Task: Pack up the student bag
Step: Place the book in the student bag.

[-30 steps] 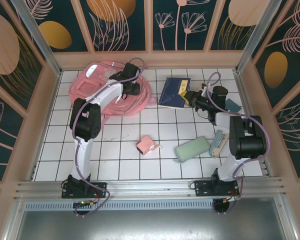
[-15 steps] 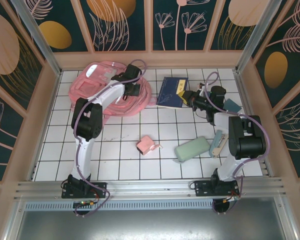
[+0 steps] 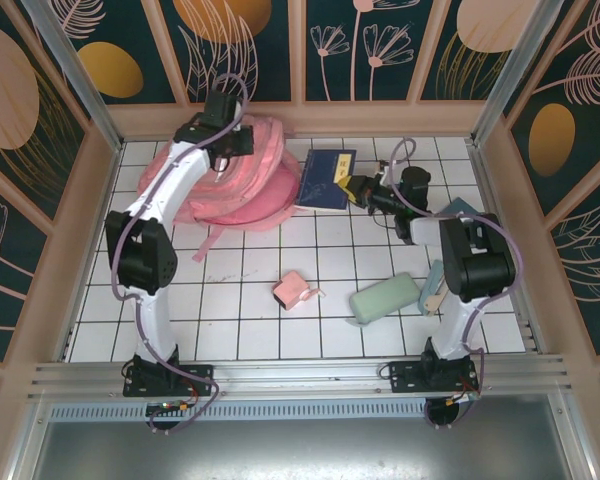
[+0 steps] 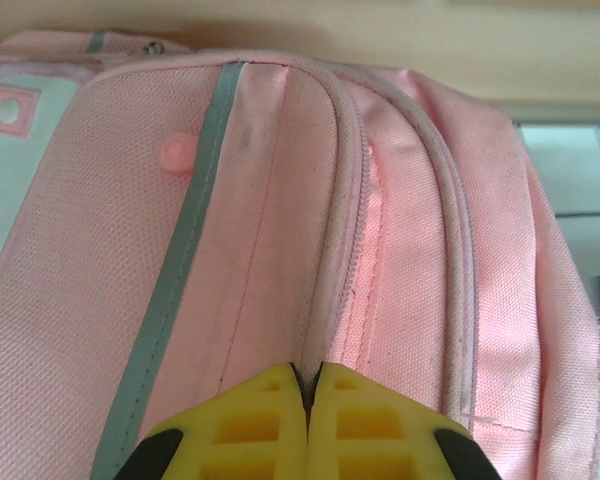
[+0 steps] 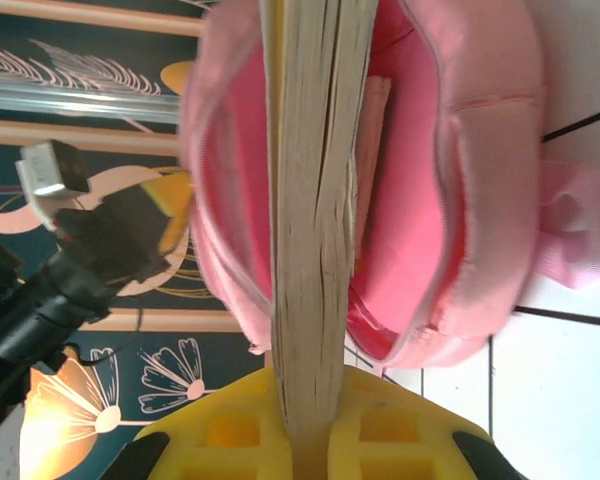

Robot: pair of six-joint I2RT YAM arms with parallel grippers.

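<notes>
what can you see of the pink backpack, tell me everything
The large soft pink fabric backpack sits at the white tiled table's far left, propped up. Woven pink cloth, grey trim stripe, pink zipper, a strap trailing on the tiles. The left pincer is shut on its top seam; its main mouth gapes, bright pink inside, with the right pincer's dark blue book at the opening.
</notes>
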